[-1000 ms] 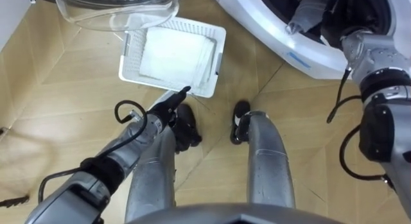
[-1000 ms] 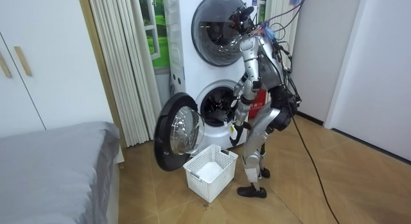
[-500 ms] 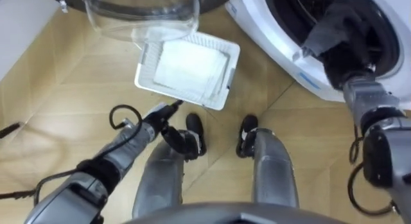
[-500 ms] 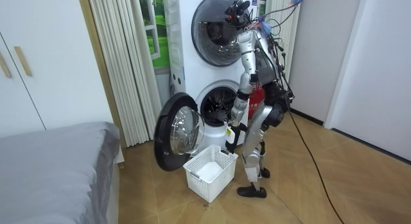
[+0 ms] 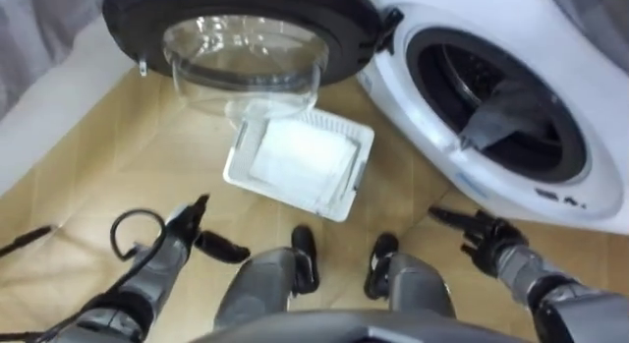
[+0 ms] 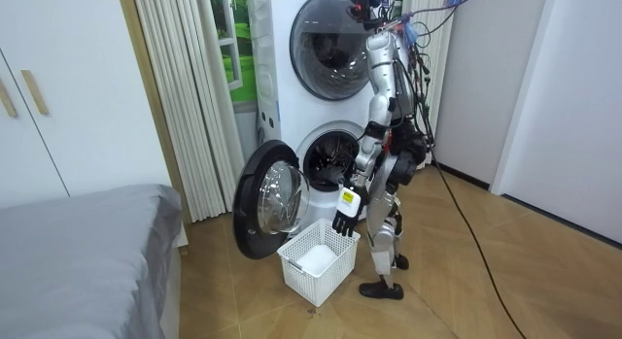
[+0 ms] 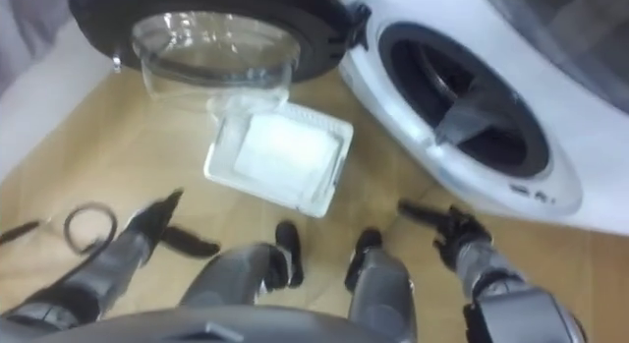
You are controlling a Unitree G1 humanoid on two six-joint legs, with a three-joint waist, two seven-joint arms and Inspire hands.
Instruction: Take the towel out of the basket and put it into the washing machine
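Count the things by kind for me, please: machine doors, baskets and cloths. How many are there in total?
Machine doors: 2 (open lower door, shut upper door)
Baskets: 1 (white basket)
Cloths: 1 (grey cloth at the mouth of the drum)
Total: 4

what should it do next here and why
Probably reach the left hand to the open door and swing it shut: the grey towel already lies in the drum, and the right hand hangs outside it, open and empty.
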